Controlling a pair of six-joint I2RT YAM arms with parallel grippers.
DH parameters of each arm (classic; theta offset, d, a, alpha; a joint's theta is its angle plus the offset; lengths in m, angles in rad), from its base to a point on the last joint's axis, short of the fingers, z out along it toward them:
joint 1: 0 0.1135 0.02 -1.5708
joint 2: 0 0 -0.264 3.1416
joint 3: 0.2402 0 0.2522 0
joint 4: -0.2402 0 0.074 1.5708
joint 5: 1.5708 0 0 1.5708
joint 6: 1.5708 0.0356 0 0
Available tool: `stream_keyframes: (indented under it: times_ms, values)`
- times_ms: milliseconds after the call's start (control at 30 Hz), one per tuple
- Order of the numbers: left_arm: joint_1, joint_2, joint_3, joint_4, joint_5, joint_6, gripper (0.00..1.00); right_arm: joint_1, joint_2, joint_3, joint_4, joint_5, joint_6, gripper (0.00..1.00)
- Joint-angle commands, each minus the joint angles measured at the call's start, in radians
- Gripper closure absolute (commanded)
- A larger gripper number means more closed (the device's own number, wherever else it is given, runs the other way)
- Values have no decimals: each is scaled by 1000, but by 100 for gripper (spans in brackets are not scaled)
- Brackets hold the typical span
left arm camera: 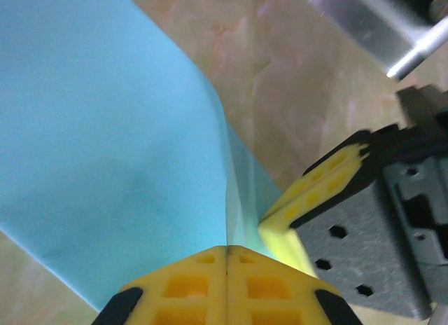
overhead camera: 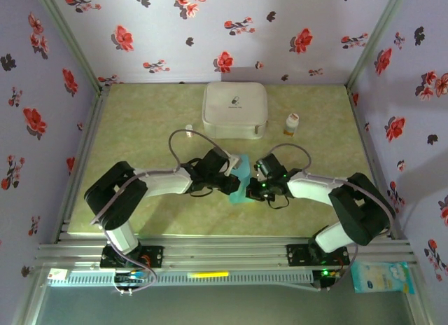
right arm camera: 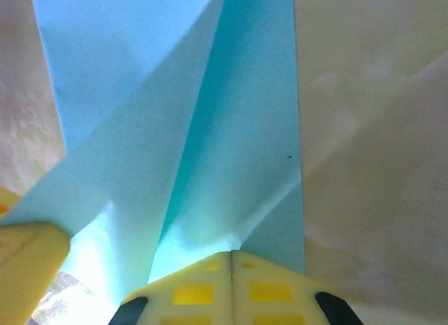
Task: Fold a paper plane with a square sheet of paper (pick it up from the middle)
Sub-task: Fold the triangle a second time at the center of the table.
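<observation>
The sheet of paper [overhead camera: 242, 172], light blue-teal, sits near the middle of the table [overhead camera: 140, 136], pinched between the two grippers, which meet tip to tip from either side; the left gripper [overhead camera: 228, 176] comes in from the left and the right gripper [overhead camera: 259, 179] from the right, with the paper a narrow strip between them. In the left wrist view the left gripper [left arm camera: 227, 258] has its yellow pads pressed flat together on the near edge of the sheet [left arm camera: 105, 143], which rises away as a broad, smooth surface curling over at its right edge; the right gripper [left arm camera: 280, 216] shows just beside it, its yellow pads also closed and touching the paper's edge. In the right wrist view the right gripper [right arm camera: 232, 258] is clamped on the paper [right arm camera: 238, 129], which here shows a diagonal flap lying over a straight-edged layer beneath; a yellow finger [right arm camera: 28, 262] of the left gripper sits at the lower left, against the flap's corner. Behind the arms, well apart from the paper, stands a white rounded case [overhead camera: 234, 109]; a small bottle [overhead camera: 292, 123] stands just to its right.
</observation>
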Motion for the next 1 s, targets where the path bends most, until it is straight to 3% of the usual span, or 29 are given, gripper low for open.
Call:
stream_keyframes:
  times_ms: [0,267,467,700,967]
  values:
    - [5,26,25,-50,31,29,98,-11,-11,6,-92,30,-27,99]
    - [6,38,11,-14,47,-9,99,-8,-47,-14,56,-61,71,97]
    - [5,37,4,2,55,-25,99,10,-31,-23,112,-60,112,96]
    - [6,35,5,-1,58,-25,99,13,31,-26,104,-17,112,97]
    - [24,34,21,-27,57,-5,97,6,68,-15,-25,52,28,100]
